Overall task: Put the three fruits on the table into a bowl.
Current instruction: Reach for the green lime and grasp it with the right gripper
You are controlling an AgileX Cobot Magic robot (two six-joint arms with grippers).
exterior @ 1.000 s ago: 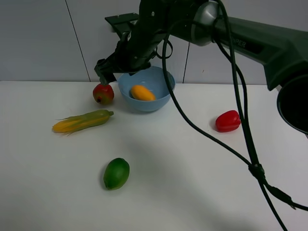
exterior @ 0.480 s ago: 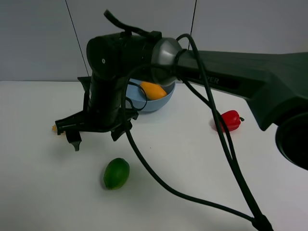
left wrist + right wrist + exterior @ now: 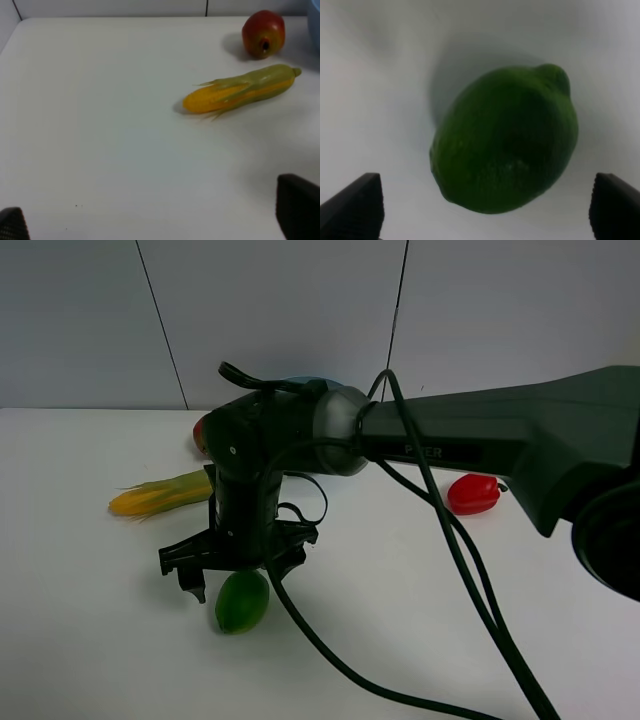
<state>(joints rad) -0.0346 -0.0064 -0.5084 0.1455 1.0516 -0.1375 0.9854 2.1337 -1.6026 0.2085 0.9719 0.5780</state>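
R gripper (image 3: 240,575) swung down over lime (image 3: 242,604), jaws spread wide astride it, no grip; L gripper (image 3: 155,215) jaws apart too.

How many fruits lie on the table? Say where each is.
2. The green fruit lies at the front, beneath the open right pincer. The red fruit sits behind the corn cob, near its green end. The arm may hide more.
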